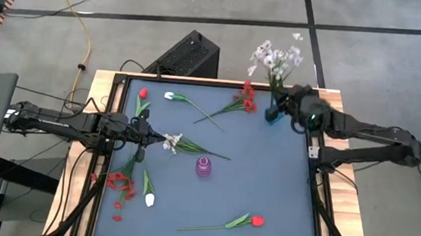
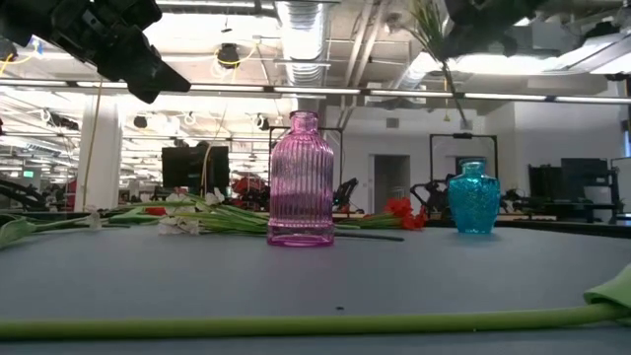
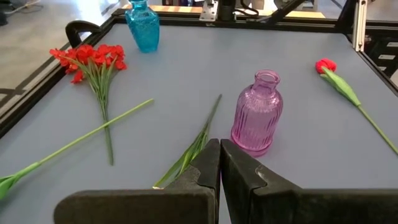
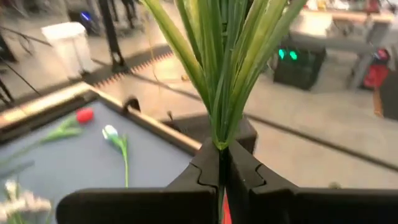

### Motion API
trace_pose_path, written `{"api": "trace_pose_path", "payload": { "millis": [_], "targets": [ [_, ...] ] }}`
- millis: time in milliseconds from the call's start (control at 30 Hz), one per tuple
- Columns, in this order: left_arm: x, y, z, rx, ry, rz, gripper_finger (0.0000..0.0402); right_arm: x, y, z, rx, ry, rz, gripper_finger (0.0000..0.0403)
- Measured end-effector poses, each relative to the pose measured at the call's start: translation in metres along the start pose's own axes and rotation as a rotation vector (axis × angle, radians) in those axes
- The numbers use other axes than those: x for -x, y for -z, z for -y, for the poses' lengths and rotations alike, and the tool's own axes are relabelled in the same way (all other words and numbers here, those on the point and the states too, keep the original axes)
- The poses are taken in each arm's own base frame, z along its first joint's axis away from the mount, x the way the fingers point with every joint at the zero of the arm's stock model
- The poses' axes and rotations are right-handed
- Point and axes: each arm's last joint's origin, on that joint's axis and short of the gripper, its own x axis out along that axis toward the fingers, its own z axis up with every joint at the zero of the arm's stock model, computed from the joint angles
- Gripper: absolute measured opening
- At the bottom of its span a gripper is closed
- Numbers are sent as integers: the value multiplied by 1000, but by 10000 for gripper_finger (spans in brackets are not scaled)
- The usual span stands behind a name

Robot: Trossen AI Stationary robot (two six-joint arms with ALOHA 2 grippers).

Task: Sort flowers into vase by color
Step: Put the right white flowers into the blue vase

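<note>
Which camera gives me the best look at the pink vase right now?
The low view: the pink vase stands centered, upright, seen whole from the side. The left wrist view shows it close, the high view only from above; the right wrist view misses it.

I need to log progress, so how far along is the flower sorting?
Early: neither the pink vase nor the blue vase visibly holds a stem. The right gripper grips a white spray above the blue vase. The left gripper is shut. Red tulip and other stems remain on the table.
</note>
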Motion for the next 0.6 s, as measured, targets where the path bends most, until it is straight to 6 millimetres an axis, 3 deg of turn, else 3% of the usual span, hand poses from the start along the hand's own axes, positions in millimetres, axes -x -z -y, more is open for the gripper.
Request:
{"api": "trace_pose_path", "payload": {
  "millis": [167, 333, 467, 600],
  "targets": [
    [0, 0, 0, -1, -2, -1, 0, -16, 1, 27, 17, 26, 85, 31],
    [0, 0, 0, 0, -8, 0, 0, -21, 31, 61, -64, 54, 128, 31],
    [0, 0, 0, 1, -8, -2, 0, -18, 43, 72, -95, -4, 242, 31],
    [0, 1, 0, 33, -8, -6, 0, -17, 55, 76, -72, 20, 223, 31]
  ]
}}
